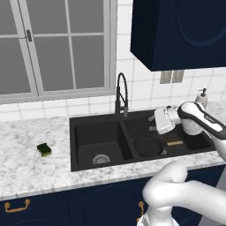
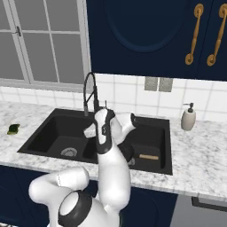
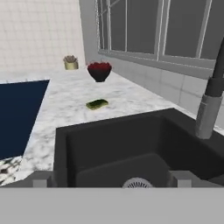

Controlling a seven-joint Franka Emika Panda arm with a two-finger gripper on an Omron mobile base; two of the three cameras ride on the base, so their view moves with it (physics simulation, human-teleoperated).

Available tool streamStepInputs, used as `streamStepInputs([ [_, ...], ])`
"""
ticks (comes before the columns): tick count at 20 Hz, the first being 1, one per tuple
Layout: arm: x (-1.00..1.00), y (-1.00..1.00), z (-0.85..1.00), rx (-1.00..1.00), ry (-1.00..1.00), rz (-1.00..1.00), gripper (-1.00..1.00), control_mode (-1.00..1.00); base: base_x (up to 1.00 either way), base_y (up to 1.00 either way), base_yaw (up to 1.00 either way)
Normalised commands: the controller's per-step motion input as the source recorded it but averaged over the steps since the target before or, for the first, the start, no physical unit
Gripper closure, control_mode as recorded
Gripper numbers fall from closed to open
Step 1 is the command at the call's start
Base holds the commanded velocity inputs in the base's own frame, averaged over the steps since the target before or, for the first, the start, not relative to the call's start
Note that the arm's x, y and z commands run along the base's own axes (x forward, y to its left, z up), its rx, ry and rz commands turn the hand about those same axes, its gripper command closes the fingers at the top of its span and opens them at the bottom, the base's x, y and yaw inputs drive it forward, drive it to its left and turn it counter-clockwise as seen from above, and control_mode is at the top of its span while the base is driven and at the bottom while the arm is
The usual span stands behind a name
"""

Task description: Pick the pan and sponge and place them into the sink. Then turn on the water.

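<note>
The black pan point(image 1: 148, 146) lies flat in the right basin of the black sink point(image 1: 73, 128), its brown handle point(image 1: 174, 142) pointing right. My arm hides most of the pan in the right base view, where the handle point(image 2: 148, 157) shows. Over that right basin my gripper point(image 1: 152, 124) hangs open, aimed left toward the left basin. In the hand view its fingertips point(image 3: 41, 179) stand wide apart with nothing between them. The green sponge point(image 1: 43, 150) rests on the marble counter left of the sink, well away from the gripper. No stream runs from the arched faucet point(image 1: 121, 95).
A white soap dispenser point(image 2: 188, 117) stands on the counter right of the sink. The left basin holds only its silver drain point(image 1: 101, 159). Beyond the sponge point(image 3: 97, 104), a dark bowl point(image 3: 99, 71) and a small plant pot point(image 3: 70, 63) sit by the window.
</note>
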Motion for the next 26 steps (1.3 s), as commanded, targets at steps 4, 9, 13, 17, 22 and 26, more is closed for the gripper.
streamStepInputs([
  [4, -0.50, 0.95, 0.40, 0.02, 0.09, -0.22, -1.00, -1.00, 0.00, 0.00, 0.00],
  [9, -0.29, 1.00, 0.39, 0.00, 0.07, -0.33, -1.00, -1.00, 0.00, 0.00, 0.00],
  [13, 0.00, 1.00, 0.56, 0.00, 0.30, -0.17, -1.00, -1.00, 0.00, 0.00, 0.00],
  [17, 0.00, 1.00, 0.60, -0.05, 0.44, -0.05, -1.00, -1.00, 0.00, 0.00, 0.00],
  [22, 0.03, 1.00, 0.17, -0.08, 0.37, -0.07, -1.00, -1.00, 0.00, 0.00, 0.00],
  [26, 0.09, 0.94, 0.00, -0.13, 0.24, -0.13, -1.00, -1.00, 0.00, 0.00, 0.00],
])
